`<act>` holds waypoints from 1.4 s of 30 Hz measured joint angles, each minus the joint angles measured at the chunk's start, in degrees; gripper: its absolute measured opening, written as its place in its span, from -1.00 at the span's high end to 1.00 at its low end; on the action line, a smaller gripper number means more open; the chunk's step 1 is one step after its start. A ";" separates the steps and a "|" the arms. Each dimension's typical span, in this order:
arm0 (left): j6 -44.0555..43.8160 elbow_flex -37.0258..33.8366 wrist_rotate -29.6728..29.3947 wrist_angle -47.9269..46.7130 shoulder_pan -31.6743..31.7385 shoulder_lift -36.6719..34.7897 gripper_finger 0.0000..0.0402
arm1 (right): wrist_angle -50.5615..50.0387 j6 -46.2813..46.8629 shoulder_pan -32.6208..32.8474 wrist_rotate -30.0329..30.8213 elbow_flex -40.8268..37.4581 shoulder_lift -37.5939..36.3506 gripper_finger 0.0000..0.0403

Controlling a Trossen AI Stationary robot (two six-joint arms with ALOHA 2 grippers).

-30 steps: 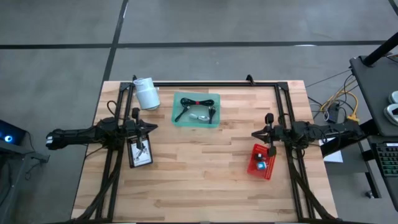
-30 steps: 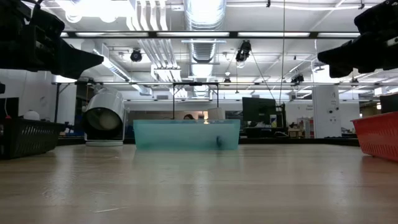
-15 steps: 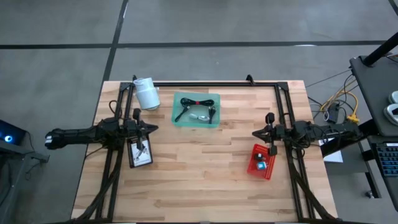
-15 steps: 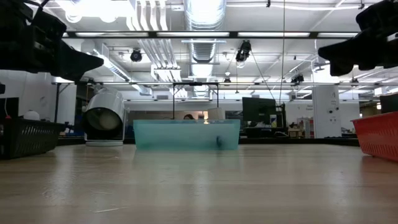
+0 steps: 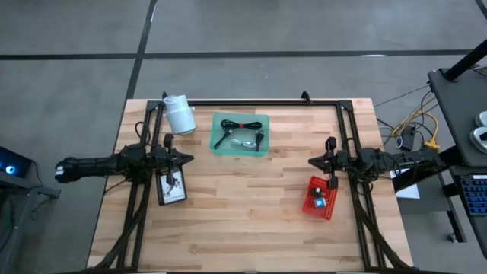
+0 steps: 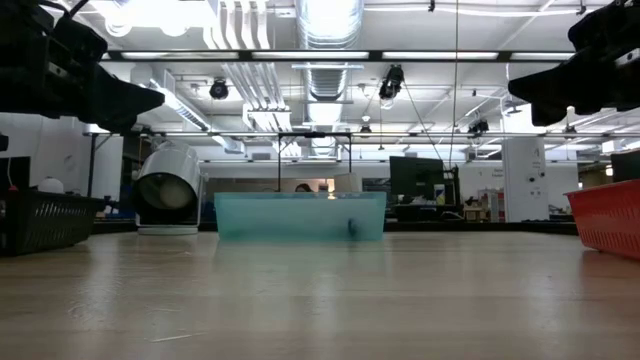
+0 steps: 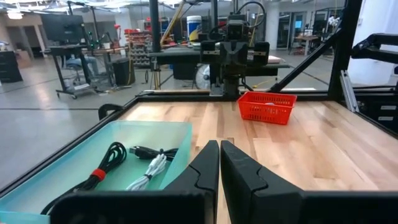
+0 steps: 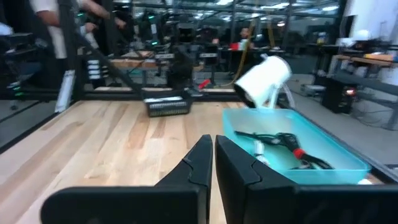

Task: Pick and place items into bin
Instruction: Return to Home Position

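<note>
High view: black cable bundle [image 5: 237, 125] with red tie lies in teal bin [image 5: 262, 150], upper centre, well apart from left gripper [image 5: 186, 158] mid-left and right gripper [image 5: 312, 163] mid-right. Low view: bin centre, grippers in upper corners. Wrist views: both jaw pairs pressed together, empty.

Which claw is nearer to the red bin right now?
Right. The right claw hangs close beside the red bin, while the left claw is across the table, by the black bin.
</note>
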 joint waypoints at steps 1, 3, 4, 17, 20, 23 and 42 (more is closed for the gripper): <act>0.02 -0.02 0.00 0.00 0.00 -0.15 1.00 | 0.10 -0.04 -0.02 0.70 0.00 -0.04 0.96; 0.00 -0.02 0.02 0.00 0.02 -0.32 1.00 | 0.09 -0.18 -0.04 0.62 0.00 0.07 0.96; -0.04 -0.02 0.09 0.00 0.02 -0.37 1.00 | 0.07 -0.17 -0.04 0.56 0.00 0.13 0.96; -1.51 -0.02 3.16 -0.26 0.02 -0.08 1.00 | 0.05 -1.74 0.00 0.45 0.00 0.86 0.96; -1.49 -0.02 3.21 -0.13 0.02 -0.04 1.00 | 0.07 -2.76 0.00 0.44 0.00 0.86 0.96; -1.53 -0.02 3.21 -0.02 0.02 0.01 1.00 | 0.07 -3.14 0.00 0.45 0.01 0.86 0.96; -1.46 -0.02 3.28 1.51 0.02 -0.02 1.00 | 0.07 -3.06 0.00 0.40 0.00 0.86 0.96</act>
